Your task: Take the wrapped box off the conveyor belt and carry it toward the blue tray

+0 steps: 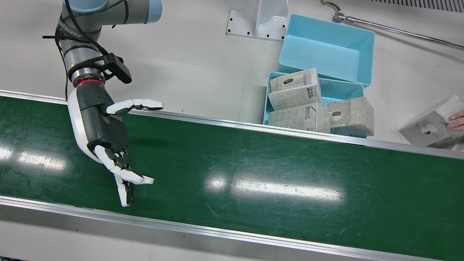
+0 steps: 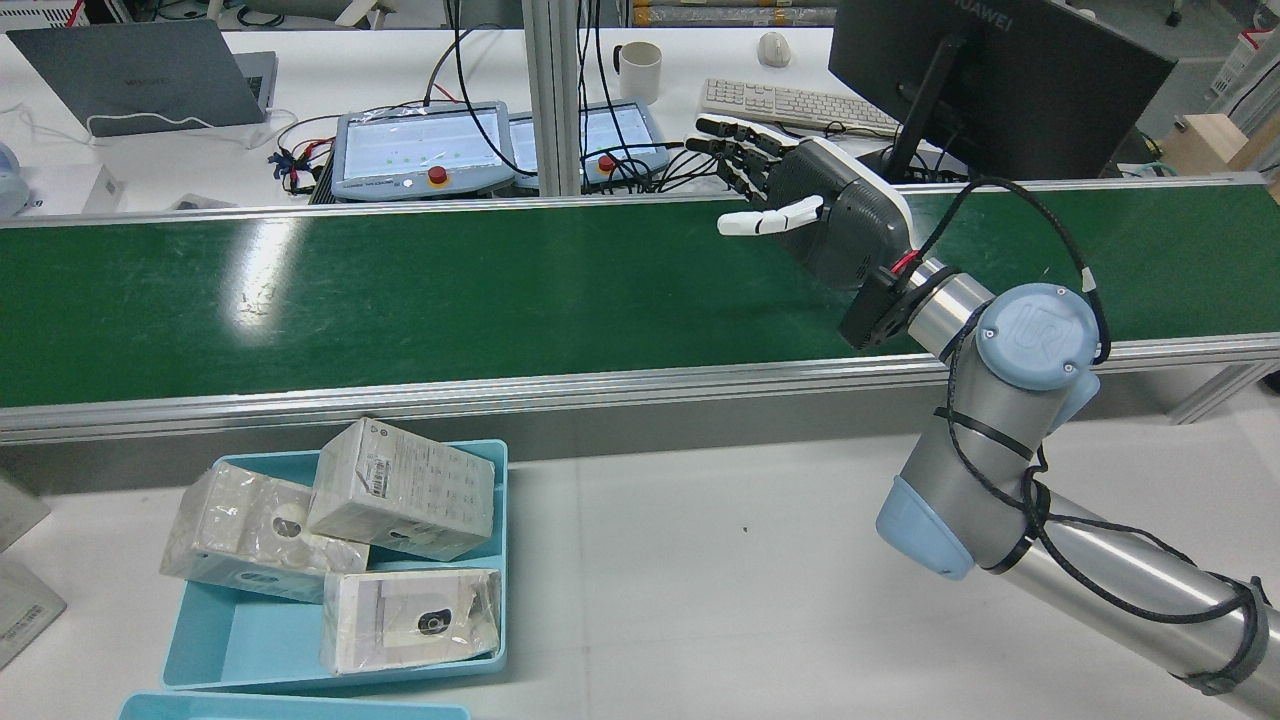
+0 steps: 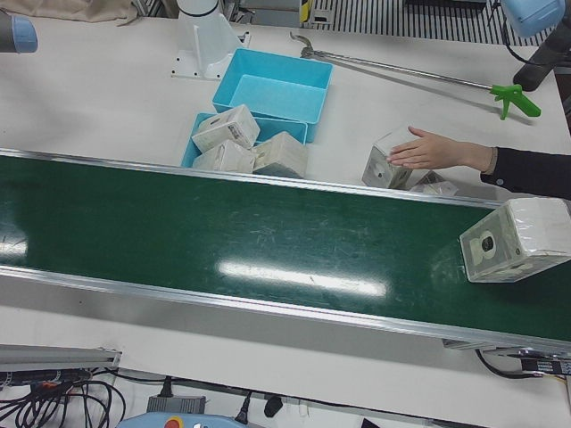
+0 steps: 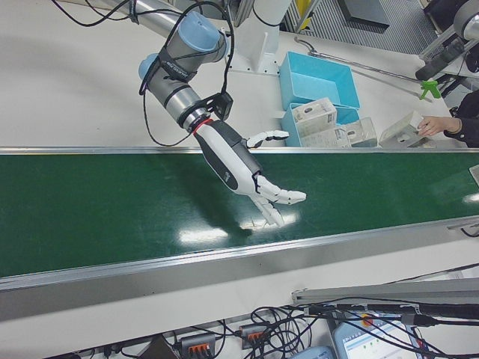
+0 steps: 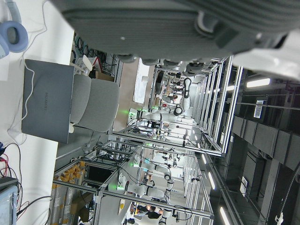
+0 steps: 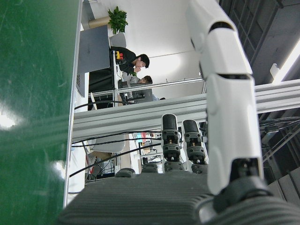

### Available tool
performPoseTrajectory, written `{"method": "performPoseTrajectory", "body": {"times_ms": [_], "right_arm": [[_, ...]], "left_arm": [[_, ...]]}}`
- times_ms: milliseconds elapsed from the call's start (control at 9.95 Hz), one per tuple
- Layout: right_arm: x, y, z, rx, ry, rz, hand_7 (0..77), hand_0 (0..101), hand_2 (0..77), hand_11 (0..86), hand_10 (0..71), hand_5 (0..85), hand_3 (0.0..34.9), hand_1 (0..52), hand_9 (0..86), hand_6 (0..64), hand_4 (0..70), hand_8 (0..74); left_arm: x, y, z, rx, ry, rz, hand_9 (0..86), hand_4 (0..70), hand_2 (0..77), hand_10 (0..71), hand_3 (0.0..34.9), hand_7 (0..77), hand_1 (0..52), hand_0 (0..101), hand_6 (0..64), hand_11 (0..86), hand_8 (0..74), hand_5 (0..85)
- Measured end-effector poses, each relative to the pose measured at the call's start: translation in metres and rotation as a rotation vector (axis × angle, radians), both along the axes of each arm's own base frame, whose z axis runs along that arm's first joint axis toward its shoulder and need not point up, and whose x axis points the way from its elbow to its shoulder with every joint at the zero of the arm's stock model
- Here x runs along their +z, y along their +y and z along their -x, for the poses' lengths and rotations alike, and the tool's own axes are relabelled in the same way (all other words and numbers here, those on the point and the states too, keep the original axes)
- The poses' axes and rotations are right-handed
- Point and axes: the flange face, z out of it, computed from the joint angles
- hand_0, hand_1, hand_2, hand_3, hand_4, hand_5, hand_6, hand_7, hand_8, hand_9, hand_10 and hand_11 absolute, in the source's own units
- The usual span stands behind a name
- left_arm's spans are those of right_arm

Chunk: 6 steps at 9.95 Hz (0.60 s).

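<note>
A wrapped box point(image 3: 517, 239) with a round window rests on the green conveyor belt point(image 3: 268, 236) at its right end in the left-front view. My right hand point(image 1: 108, 134) hovers over the far other end of the belt point(image 1: 253, 163), open, fingers spread, holding nothing; it also shows as the right hand point(image 2: 830, 210) and the right hand point(image 4: 239, 168). Only the dark palm of my left hand point(image 5: 164, 23) is visible, its fingers hidden. The near blue tray point(image 1: 342, 90) behind the belt holds three wrapped boxes point(image 1: 295, 88).
A second, empty blue tray point(image 1: 326, 49) stands behind the first. A person's hand point(image 3: 428, 147) rests on another wrapped box point(image 1: 427, 127) on the white table. A long metal reach tool point(image 3: 513, 94) lies at the back. Pendants, a monitor and a keyboard stand beyond the belt point(image 2: 400, 280).
</note>
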Motion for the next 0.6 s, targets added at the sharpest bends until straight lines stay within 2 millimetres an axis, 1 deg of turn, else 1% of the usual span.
{"method": "performPoseTrajectory", "body": {"times_ms": [101, 201, 302, 402, 503, 603], "right_arm": [[-0.001, 0.000, 0.005, -0.008, -0.002, -0.004, 21.8, 51, 18.5, 1.6, 0.0, 16.9, 2.4, 19.1, 4.9, 7.1, 14.2, 0.0], [-0.003, 0.000, 0.006, -0.012, -0.004, -0.008, 21.8, 51, 19.1, 1.6, 0.0, 16.9, 0.6, 20.7, 4.9, 7.6, 14.2, 0.0], [-0.005, -0.003, -0.001, -0.003, -0.002, -0.015, 21.8, 51, 19.1, 1.6, 0.0, 16.9, 0.6, 20.7, 4.9, 7.6, 14.2, 0.0], [-0.008, -0.008, -0.014, 0.022, 0.006, -0.025, 21.8, 53, 22.4, 1.6, 0.0, 19.1, 0.6, 20.7, 4.9, 8.2, 15.3, 0.0], [-0.009, -0.012, -0.026, 0.039, 0.026, -0.037, 21.3, 53, 18.0, 1.6, 0.0, 19.1, 0.5, 20.7, 4.9, 8.2, 14.2, 0.0], [-0.009, -0.014, -0.032, 0.036, 0.051, -0.050, 18.5, 53, 18.0, 1.6, 0.0, 19.1, 0.5, 20.7, 4.9, 7.6, 14.2, 0.0]], "left_arm": [[0.000, 0.000, 0.000, 0.000, 0.000, 0.000, 0.0, 0.0, 1.1, 0.5, 0.0, 0.5, 0.0, 0, 0.0, 0.0, 0.5, 0.5], [0.000, 0.000, 0.000, 0.000, 0.000, 0.000, 0.0, 0.0, 1.1, 0.5, 0.0, 0.5, 0.0, 0, 0.0, 0.0, 0.5, 0.5], [0.000, 0.000, 0.000, 0.000, 0.000, 0.000, 0.0, 0.0, 1.1, 0.5, 0.0, 0.5, 0.0, 0, 0.0, 0.0, 0.5, 0.5], [0.000, 0.000, 0.000, 0.000, 0.000, 0.000, 0.0, 0.0, 1.1, 0.0, 0.0, 0.5, 0.0, 0, 0.0, 0.0, 0.5, 0.5], [0.000, 0.000, 0.000, 0.000, 0.000, 0.000, 0.0, 0.0, 1.1, 0.0, 0.0, 0.5, 0.0, 0, 0.0, 0.0, 0.5, 0.5], [0.000, 0.000, 0.000, 0.000, 0.000, 0.000, 0.0, 0.0, 1.1, 0.0, 0.0, 0.5, 0.0, 0, 0.0, 0.0, 0.5, 0.5]]}}
